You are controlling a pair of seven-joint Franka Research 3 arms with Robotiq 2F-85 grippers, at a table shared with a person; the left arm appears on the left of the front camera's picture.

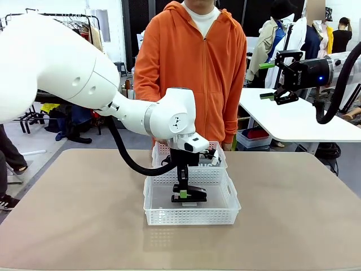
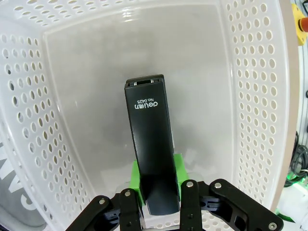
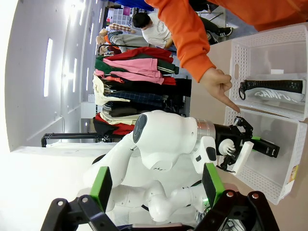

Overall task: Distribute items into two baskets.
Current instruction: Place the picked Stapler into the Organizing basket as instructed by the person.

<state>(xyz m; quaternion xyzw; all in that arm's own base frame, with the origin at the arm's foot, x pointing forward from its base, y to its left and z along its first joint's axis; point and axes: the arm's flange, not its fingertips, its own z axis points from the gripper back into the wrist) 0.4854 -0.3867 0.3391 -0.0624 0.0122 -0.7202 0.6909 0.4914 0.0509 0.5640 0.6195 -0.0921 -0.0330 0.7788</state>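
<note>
Left hand (image 1: 188, 195) grips the stapler (image 2: 151, 144) low inside the near basket (image 1: 192, 214); right hand (image 1: 276, 79) wide, idle. Risk: releasing above the floor lets the stapler tip against the lattice wall ahead.

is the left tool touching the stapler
Touching. The left wrist view shows the left tool with its green pads pressed against both sides of the black stapler, inside the basket.

Bright overhead light, wide-angle edge distortion.
</note>
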